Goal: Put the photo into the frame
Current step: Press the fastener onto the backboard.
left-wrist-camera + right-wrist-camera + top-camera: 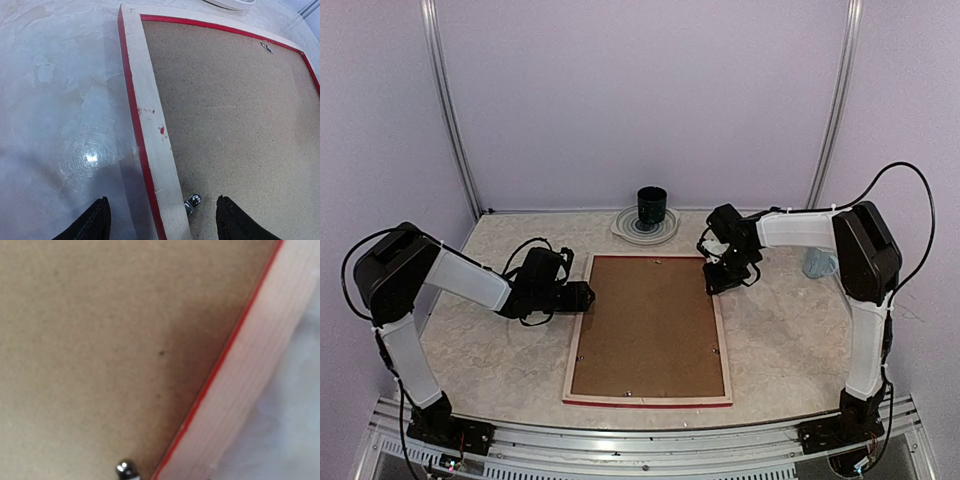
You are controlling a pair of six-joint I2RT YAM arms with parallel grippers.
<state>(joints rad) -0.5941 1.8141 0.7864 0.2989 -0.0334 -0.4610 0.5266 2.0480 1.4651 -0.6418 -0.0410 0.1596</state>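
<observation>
The frame (575,340) lies face down in the middle of the table, its pale wood back up and a red edge showing along the front. A plain brown backing board (648,325) fills it. The photo is hidden. My left gripper (588,296) is open; in the left wrist view it (162,199) straddles the frame's left rail (150,115), next to a small metal clip (192,202). My right gripper (725,275) is low over the frame's right rail (260,365) near the far corner. Its fingers do not show in the right wrist view, which shows another metal clip (125,470).
A dark cup (652,208) stands on a white plate (625,228) at the back centre. A pale blue object (817,263) lies at the right behind the right arm. Purple walls close in the back and sides.
</observation>
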